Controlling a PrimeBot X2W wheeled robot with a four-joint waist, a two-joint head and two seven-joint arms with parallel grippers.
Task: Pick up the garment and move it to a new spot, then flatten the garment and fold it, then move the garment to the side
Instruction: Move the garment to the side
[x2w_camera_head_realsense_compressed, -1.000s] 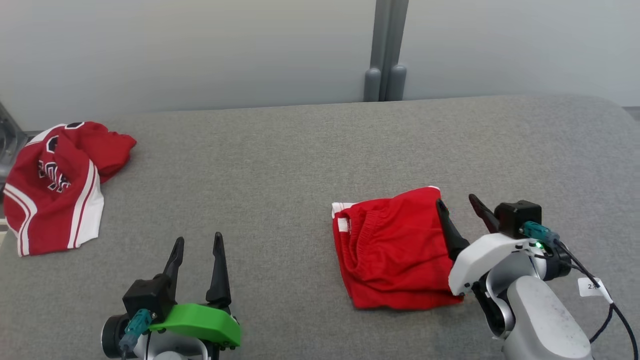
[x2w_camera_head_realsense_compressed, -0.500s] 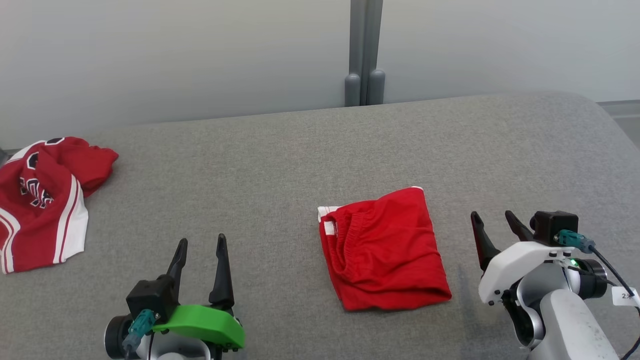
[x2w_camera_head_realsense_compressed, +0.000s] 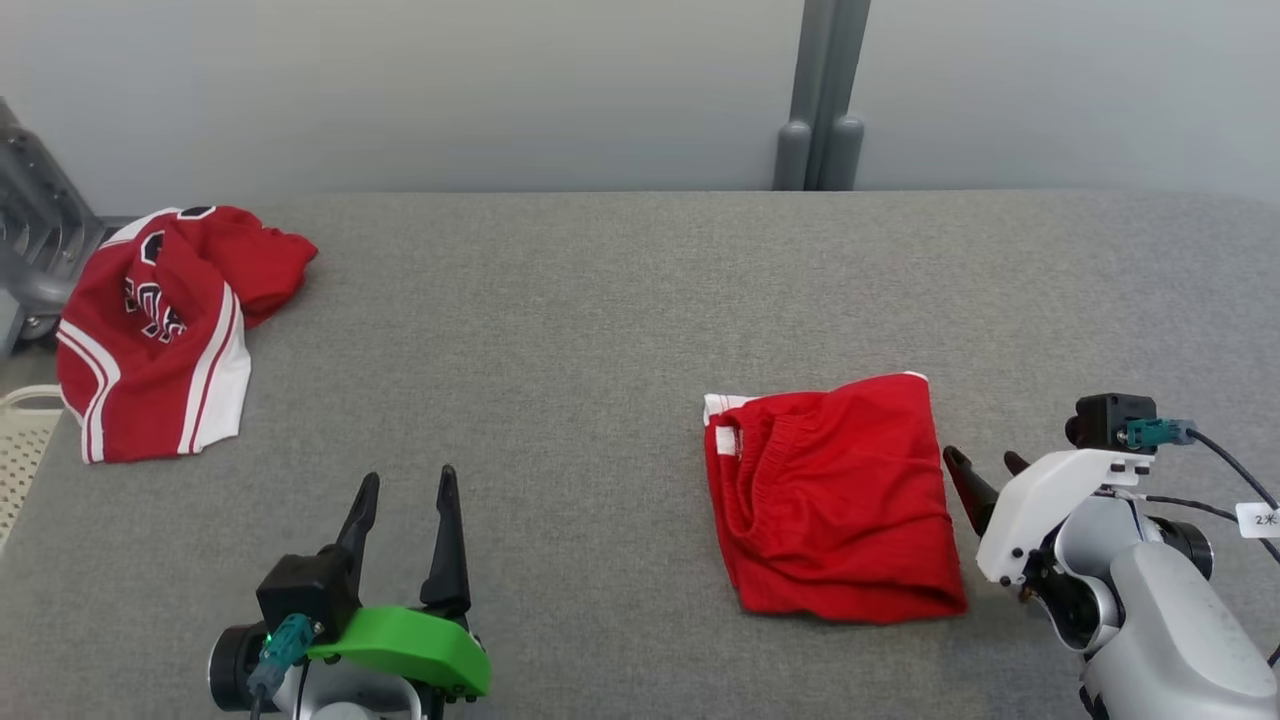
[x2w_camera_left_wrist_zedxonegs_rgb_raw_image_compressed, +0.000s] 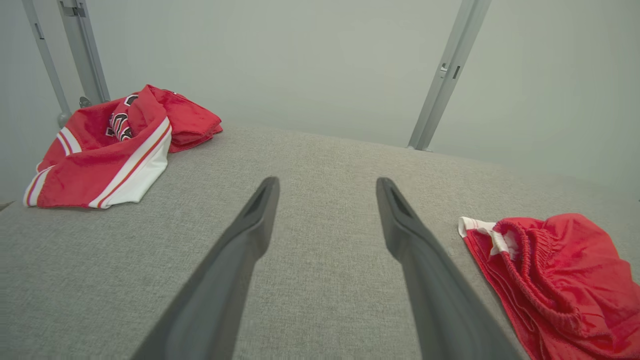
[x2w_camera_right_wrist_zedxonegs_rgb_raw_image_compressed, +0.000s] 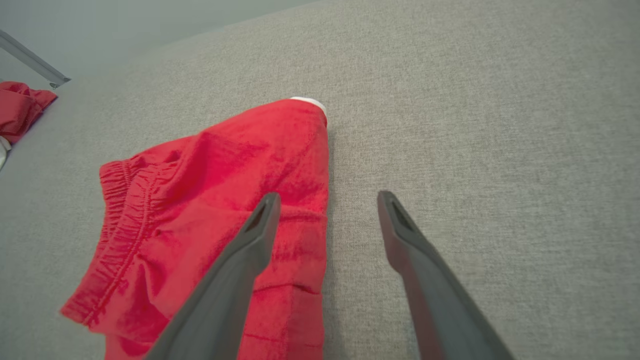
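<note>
Right pincer (x2w_camera_head_realsense_compressed: 980, 458): a second ago its fingers lay over the right edge of the folded red shorts (x2w_camera_head_realsense_compressed: 830, 495). Now it sits off the cloth, just right of that edge, spread wide with nothing in it. In the right wrist view one finger overlaps the hem; I cannot tell whether it touches or hangs above.

Left pincer (x2w_camera_head_realsense_compressed: 408, 476): well left of the shorts, spread wide and empty, as before.

The head camera has swung; the shorts themselves keep their shape, flat on the grey table (x2w_camera_head_realsense_compressed: 560, 330), waistband on their left side. A crumpled red-and-white jersey (x2w_camera_head_realsense_compressed: 160, 330) lies far left of the shorts.

Reading: the release is made and the fold looks finished. Probably only the shift aside remains, which needs a fresh grip.
</note>
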